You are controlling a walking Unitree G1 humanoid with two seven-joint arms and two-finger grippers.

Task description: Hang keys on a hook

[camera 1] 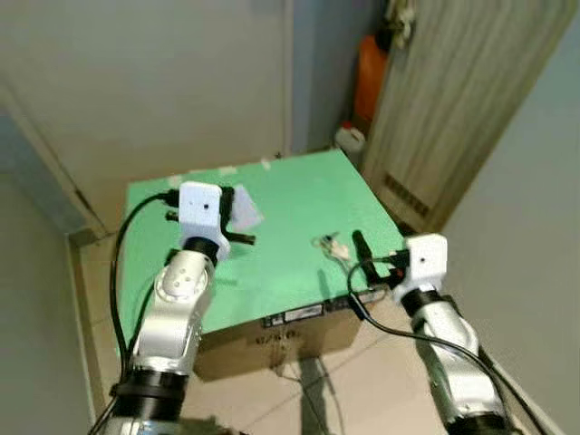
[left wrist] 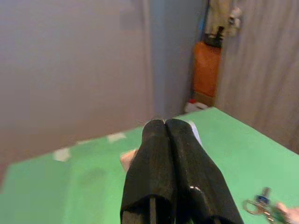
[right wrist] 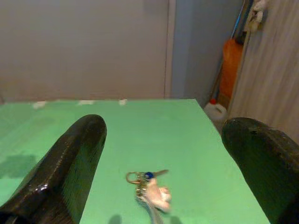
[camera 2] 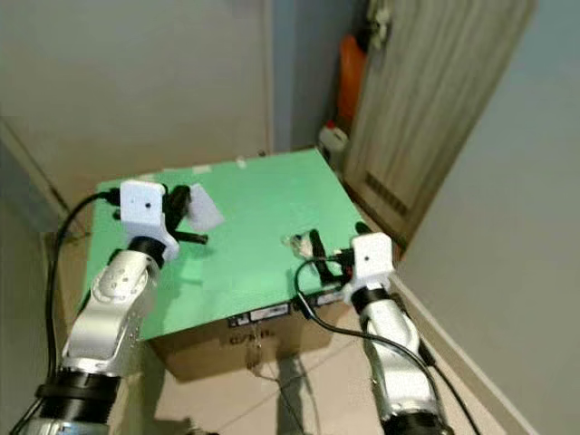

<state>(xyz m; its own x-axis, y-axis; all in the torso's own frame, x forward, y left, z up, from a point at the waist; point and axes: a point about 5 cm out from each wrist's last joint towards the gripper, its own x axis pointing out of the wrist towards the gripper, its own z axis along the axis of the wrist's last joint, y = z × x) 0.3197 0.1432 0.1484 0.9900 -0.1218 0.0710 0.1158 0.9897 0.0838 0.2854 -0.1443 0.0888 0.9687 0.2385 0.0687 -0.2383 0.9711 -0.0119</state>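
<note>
Right wrist view has my right gripper point(right wrist: 159, 163) spread wide and empty, framing the keys point(right wrist: 148, 189) lying on the green table point(camera 1: 290, 195) just ahead, lined up for a grab. My left gripper point(camera 1: 240, 210) is pinched on a white card point(camera 1: 246, 208).

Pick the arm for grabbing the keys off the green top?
Right. Its tool is open and lined up on the keys, close by on the green top. The left tool is shut, off to the side.
</note>
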